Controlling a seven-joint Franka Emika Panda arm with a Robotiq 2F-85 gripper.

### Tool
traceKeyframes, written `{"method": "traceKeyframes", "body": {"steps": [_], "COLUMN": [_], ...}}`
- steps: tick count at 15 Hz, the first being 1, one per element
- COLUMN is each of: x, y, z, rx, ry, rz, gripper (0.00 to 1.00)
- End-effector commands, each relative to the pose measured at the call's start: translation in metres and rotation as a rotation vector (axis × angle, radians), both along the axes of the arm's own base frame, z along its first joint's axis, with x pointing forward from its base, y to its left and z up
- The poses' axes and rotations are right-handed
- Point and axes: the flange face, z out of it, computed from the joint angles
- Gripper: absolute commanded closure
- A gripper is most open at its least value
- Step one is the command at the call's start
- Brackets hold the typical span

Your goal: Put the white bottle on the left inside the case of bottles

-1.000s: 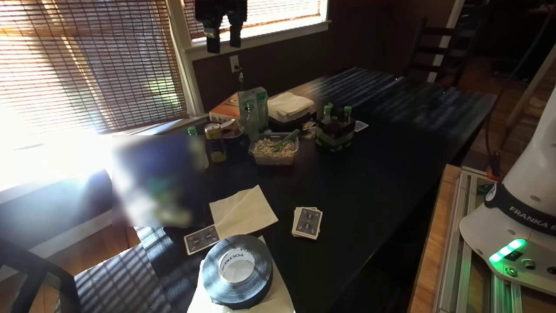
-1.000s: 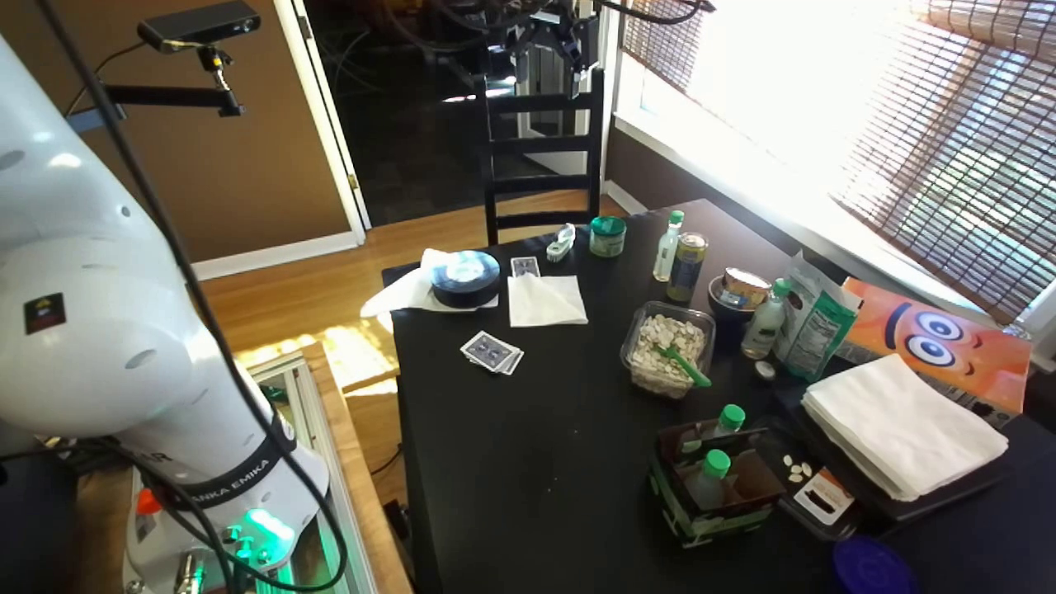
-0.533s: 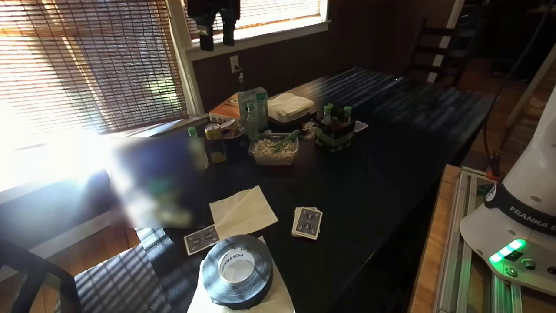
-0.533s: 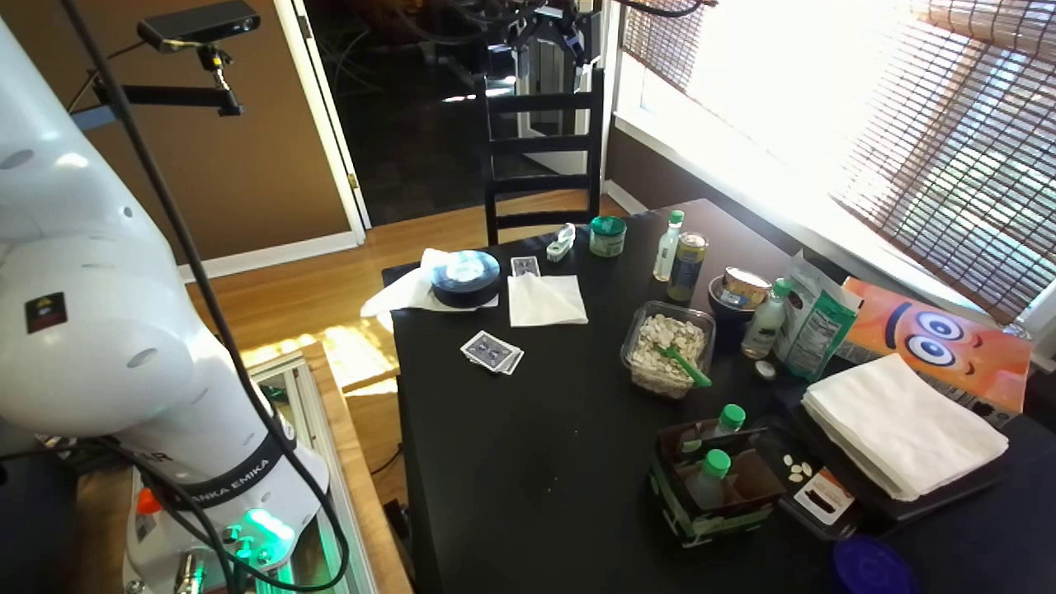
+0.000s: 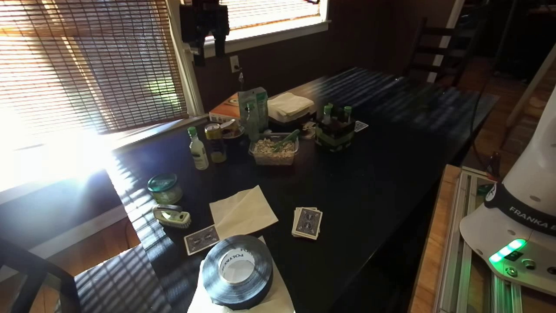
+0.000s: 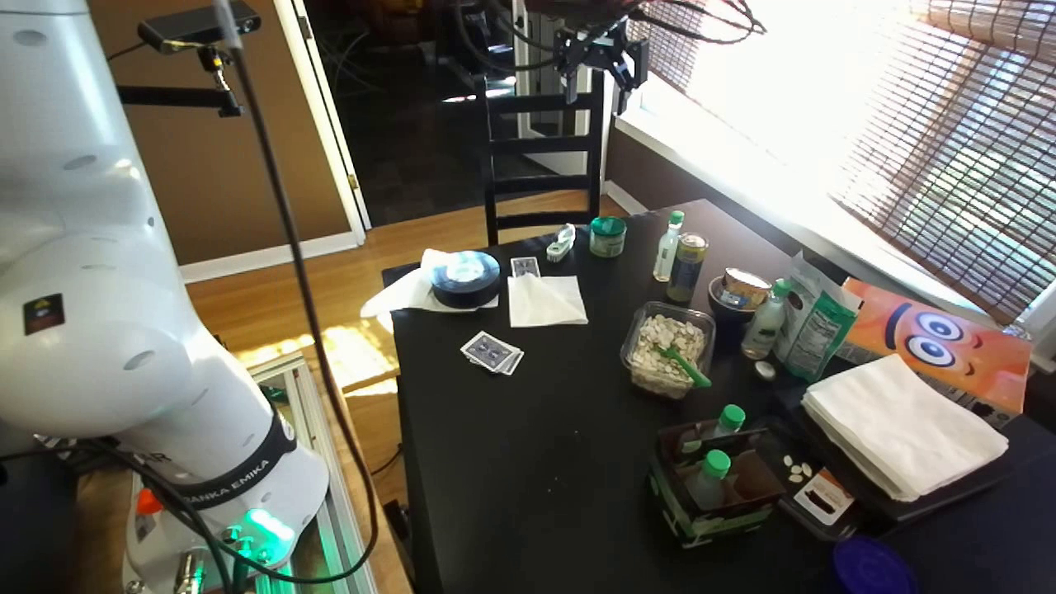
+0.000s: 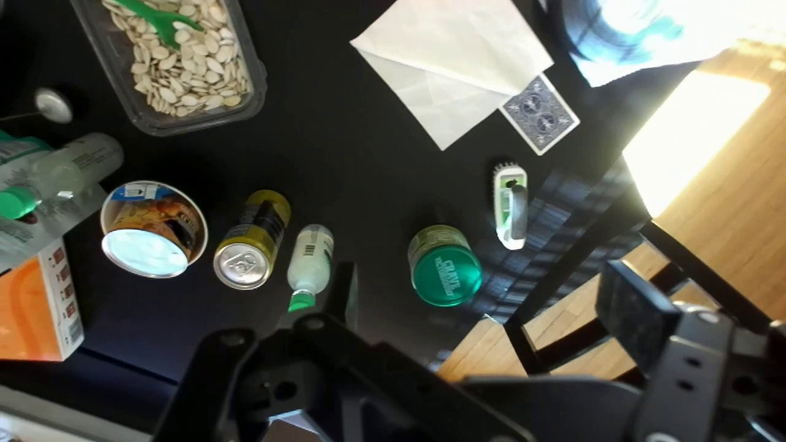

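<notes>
The white bottle (image 5: 198, 153) with a green cap stands upright on the dark table beside a yellow can. It also shows in an exterior view (image 6: 666, 254) and in the wrist view (image 7: 311, 261), just past one finger. The case of bottles (image 5: 334, 139) is a dark and green carrier with green-capped bottles standing in it. It shows in an exterior view (image 6: 730, 521) with free compartments, and is out of the wrist view. My gripper (image 7: 490, 304) is open and empty, high above the table; it shows in both exterior views (image 5: 209, 54) (image 6: 596, 97).
A yellow can (image 6: 687, 268) stands close beside the bottle. A green-lidded jar (image 7: 445, 270) and a brush (image 7: 511, 205) lie near the table edge. A seed tub (image 6: 668, 351), another green-capped bottle (image 6: 766, 320) and a pouch (image 6: 817, 322) stand between bottle and case.
My gripper has moved left and slightly down in an exterior view, and right and down in an exterior view, turning a little. It stays empty. The table objects have not moved.
</notes>
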Motion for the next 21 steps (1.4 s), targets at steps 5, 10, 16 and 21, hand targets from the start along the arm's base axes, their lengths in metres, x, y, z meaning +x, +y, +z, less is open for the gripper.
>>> {"method": "traceKeyframes", "body": {"steps": [5, 10, 16, 21], "x": [0.109, 0.121, 0.153, 0.186], "y": [-0.032, -0.033, -0.025, -0.018], "z": [-0.069, -0.082, -0.114, -0.174], "rx": [-0.120, -0.086, 0.008, 0.014], "ry": [-0.001, -0.020, -0.043, -0.162], "rz": [0.027, -0.015, -0.223, -0.421], "gripper": [0.00, 0.00, 0.00, 0.00]}}
